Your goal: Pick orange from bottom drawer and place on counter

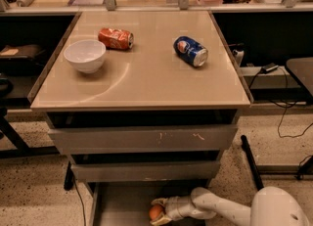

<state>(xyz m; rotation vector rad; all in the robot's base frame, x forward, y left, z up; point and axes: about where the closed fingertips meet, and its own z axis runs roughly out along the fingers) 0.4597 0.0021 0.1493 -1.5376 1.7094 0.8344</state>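
The orange (155, 213) lies on the floor of the pulled-out bottom drawer (115, 208), at the bottom of the camera view. My gripper (158, 211) reaches in from the right, low in the drawer. One finger is above the orange and one below it, both pressed against the fruit. The white arm (220, 208) runs back to the lower right. The beige counter (146, 73) sits on top of the grey drawer cabinet.
On the counter stand a white bowl (84, 56), a crushed red-orange can (116, 38) and a blue soda can (190, 51) lying on its side. Two shut grey drawer fronts (144, 139) overhang the open drawer. Cables (288, 102) trail on the floor at right.
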